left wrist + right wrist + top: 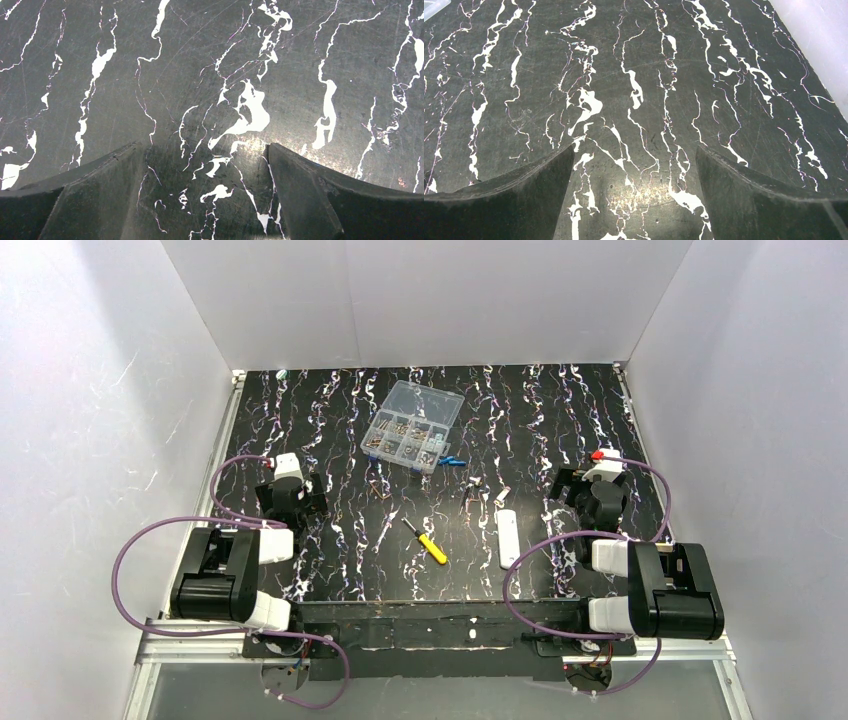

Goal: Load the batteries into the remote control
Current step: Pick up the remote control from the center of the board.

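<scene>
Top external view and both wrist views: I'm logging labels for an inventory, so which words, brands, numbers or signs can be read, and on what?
No text can be read in any view.
Remote control: plain white, no marking visible.
Blue batteries: too small to read any print.
Clear compartment box, yellow-handled screwdriver: no label visible.
Wrist views: only marbled tabletop, no text.
</scene>
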`<action>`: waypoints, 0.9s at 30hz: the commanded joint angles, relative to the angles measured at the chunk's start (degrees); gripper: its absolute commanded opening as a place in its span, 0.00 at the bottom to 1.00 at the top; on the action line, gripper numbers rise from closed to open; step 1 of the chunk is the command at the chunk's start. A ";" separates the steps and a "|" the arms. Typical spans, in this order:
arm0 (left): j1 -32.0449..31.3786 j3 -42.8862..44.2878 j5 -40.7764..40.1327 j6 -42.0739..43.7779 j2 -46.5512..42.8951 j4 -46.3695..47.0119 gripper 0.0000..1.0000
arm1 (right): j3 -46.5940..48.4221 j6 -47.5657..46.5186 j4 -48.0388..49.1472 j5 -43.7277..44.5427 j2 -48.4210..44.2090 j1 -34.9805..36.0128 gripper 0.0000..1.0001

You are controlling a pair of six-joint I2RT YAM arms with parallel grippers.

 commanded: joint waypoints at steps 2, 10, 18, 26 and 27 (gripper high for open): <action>0.12 -2.56 0.55 1.85 2.27 -10.67 0.99 | 1.97 -0.80 2.80 -0.13 -0.55 -0.24 1.00; 0.12 -2.55 0.55 1.82 2.33 -10.65 1.00 | 1.95 -0.76 2.80 -0.19 -0.46 -0.33 1.00; 0.19 -2.38 -1.20 0.30 -0.05 -13.76 1.00 | 2.01 -0.69 2.76 -0.63 -0.55 -0.49 1.00; -1.28 2.55 -4.58 1.47 -8.84 -27.60 0.99 | 1.56 -1.12 3.70 -1.39 -1.06 -0.49 1.00; -1.28 5.19 -5.96 0.88 -10.36 -32.35 0.99 | 1.59 -1.50 3.00 -2.37 -1.78 -0.49 1.00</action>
